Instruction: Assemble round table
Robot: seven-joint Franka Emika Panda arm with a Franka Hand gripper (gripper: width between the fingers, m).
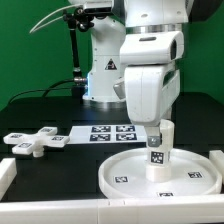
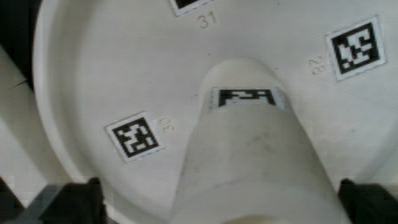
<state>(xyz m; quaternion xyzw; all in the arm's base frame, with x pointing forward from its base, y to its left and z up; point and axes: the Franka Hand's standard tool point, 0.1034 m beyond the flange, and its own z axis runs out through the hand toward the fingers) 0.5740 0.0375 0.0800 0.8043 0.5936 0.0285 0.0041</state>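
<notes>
While tool [image 1: 158,136] was open around short thick white plastic cylinder leg [image 1: 160,158], leg stood upright at centre of large rimmed white round disc [image 1: 115,176], lower right of exterior view, likely for seating.

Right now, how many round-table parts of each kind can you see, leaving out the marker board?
round disc: 1
cylinder leg: 1
cross-shaped foot: 1
Total: 3
</notes>
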